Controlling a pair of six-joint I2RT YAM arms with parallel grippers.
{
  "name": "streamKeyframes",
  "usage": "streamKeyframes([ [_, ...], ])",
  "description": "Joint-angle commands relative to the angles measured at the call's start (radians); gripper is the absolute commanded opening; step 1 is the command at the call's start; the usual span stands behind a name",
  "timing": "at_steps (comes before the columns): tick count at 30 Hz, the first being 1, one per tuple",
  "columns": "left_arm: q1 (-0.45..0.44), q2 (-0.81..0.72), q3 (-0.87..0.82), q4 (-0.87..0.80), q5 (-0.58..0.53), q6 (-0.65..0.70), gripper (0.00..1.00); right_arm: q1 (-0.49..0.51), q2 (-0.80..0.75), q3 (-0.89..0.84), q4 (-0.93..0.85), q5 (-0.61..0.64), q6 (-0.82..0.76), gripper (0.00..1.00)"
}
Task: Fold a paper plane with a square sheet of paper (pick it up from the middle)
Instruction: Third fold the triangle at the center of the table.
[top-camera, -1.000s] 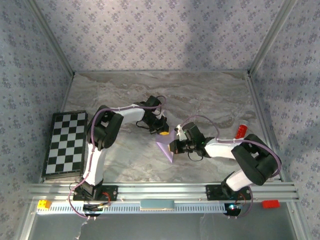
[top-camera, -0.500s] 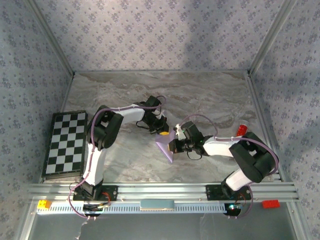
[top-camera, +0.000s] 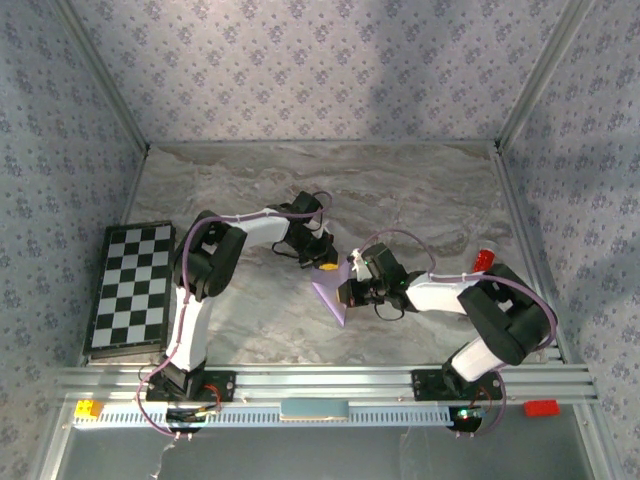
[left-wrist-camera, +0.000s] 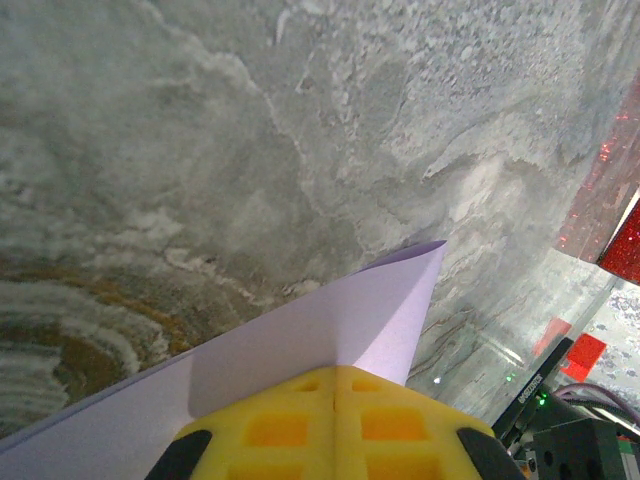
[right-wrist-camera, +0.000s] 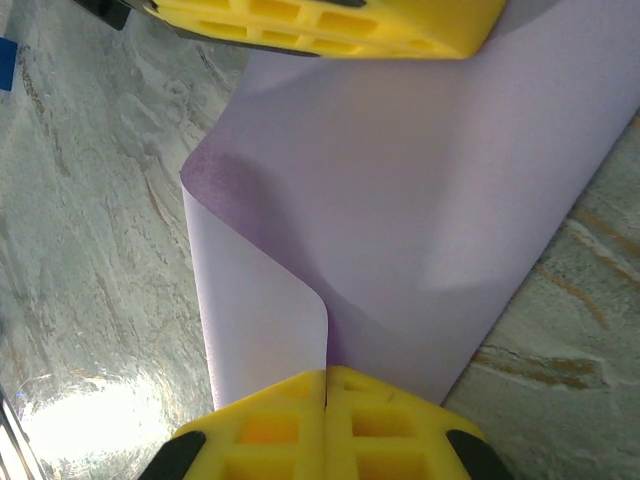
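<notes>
At the middle of the marble-patterned table (top-camera: 420, 190), the square sheet of paper (top-camera: 333, 293) was caught between both arms. It was bent into a narrow, pointed shape whose long axis ran from its far end, beside the left gripper (top-camera: 326, 264), down to a tip aimed at the arms' bases. The left gripper had its yellow fingers pressed together on the far edge of the lilac sheet, with no gap between them in the left wrist view. The right gripper (top-camera: 347, 291) came in from the sheet's right side, about halfway along its length. It was likewise fully closed, nipping the paper where a loose flap rolled over onto the layer beneath. From the right wrist camera the left gripper's fingers sat straight across at the far side of the sheet. The two pinches therefore faced each other with the paper spanning between them, and neither arm was nearer, since both were touching it. The flap's bend was rounded, not pressed flat, and it ran away from the right pinch toward the sheet's left edge. By my reading, the coming move would turn on that line. The right gripper lay at one end of the unfinished crease and so seemed better placed to press the fold, with the left gripper anchoring the opposite edge. Whether the tip rested on the table or hung just above it could not be told.
</notes>
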Motion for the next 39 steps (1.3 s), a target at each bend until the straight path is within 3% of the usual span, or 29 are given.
streamKeyframes([
  [1, -0.012, 0.011, -0.026, -0.038, -0.051, 0.008, 0.00, -0.006, 0.020, 0.015, -0.006, 0.013, -0.016, 0.00],
  [39, -0.012, 0.014, -0.035, -0.030, -0.054, 0.000, 0.00, -0.010, 0.011, 0.039, -0.008, -0.035, -0.033, 0.00],
])
